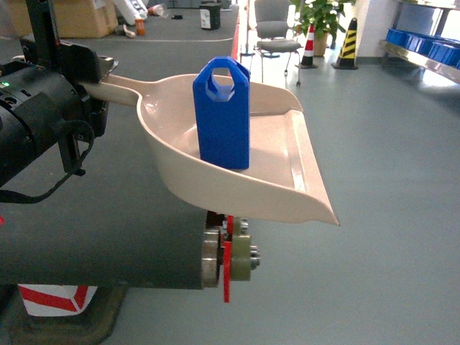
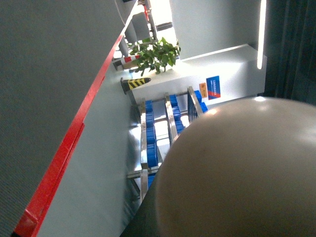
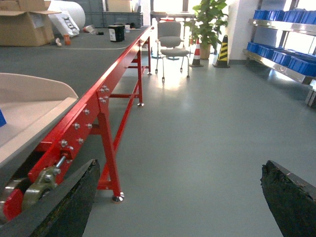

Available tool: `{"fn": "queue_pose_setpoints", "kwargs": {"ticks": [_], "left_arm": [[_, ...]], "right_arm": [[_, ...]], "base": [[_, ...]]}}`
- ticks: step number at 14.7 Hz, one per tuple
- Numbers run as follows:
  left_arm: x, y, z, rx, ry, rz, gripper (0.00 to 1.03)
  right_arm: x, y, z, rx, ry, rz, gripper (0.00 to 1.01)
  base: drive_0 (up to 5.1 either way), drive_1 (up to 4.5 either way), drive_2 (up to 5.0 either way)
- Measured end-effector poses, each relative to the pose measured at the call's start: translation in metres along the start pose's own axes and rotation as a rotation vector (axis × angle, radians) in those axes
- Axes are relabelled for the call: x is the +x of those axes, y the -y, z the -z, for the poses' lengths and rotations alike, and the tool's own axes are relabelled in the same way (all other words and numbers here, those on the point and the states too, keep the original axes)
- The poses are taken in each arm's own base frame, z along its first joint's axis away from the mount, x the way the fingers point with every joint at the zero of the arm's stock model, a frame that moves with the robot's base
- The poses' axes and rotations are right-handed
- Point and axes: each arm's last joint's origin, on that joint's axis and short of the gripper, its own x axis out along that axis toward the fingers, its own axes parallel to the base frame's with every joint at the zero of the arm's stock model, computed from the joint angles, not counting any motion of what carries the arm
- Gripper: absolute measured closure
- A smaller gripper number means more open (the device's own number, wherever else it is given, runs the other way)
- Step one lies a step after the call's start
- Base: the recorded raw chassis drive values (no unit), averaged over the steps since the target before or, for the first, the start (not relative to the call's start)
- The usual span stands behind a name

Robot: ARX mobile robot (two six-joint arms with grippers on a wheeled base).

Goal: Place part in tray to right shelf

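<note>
The blue part [image 1: 223,122] stands upright inside the beige tray [image 1: 309,188], which hangs in the air over the end of a conveyor. My left gripper [image 1: 90,88] is at the far left, shut on the tray's long handle. In the left wrist view the tray's underside [image 2: 237,168] fills the lower right and hides the jaws. My right gripper [image 3: 180,168] is open over bare floor, nothing between its fingers [image 3: 74,202]; the tray's edge [image 3: 29,103] shows at its left. A steel rack with blue crates [image 1: 424,47] stands far right; I cannot tell whether it is the right shelf.
A red-framed conveyor [image 3: 98,113] with a dark belt runs away on the left, its end roller [image 1: 226,255] under the tray. An office chair [image 3: 170,37], a plant [image 3: 210,17] and striped cones [image 1: 348,43] stand far back. Grey floor [image 3: 207,123] spreads to the right.
</note>
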Motion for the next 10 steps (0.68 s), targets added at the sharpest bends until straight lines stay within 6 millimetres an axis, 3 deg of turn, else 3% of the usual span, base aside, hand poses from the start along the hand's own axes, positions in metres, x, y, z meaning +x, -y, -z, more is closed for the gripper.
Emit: {"fn": "queue_pose_setpoints", "kwargs": {"ticks": [10], "left_arm": [[0.0,0.0003,0.0003,-0.001,-0.001,0.003,0.91]], "right_arm": [[0.0,0.0,-0.0001,0.0,0.001,0.0,0.03]], "base": [[4.9,-2.06,-2.8]]}}
